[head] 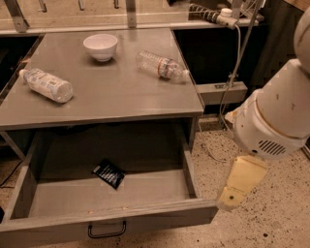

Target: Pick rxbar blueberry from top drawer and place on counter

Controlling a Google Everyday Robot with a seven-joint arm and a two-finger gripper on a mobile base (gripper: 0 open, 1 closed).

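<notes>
The rxbar blueberry (pixel 109 173) is a small flat dark packet with white print. It lies on the floor of the open top drawer (pixel 111 220), left of centre and towards the back. The drawer is pulled out under the counter (pixel 106 94) and has a black handle (pixel 106 229) on its front panel. My arm (pixel 271 121) is a large white joint with a cream gripper (pixel 240 184) hanging down at the right, beside the drawer's front right corner. My gripper itself shows in the camera view.
On the counter stand a white bowl (pixel 100 46) at the back, a clear bottle (pixel 47 84) lying at the left and another clear bottle (pixel 162 66) lying at the right. A power strip (pixel 213 14) and hanging cables (pixel 232 77) are at the right rear. Speckled floor lies at the right.
</notes>
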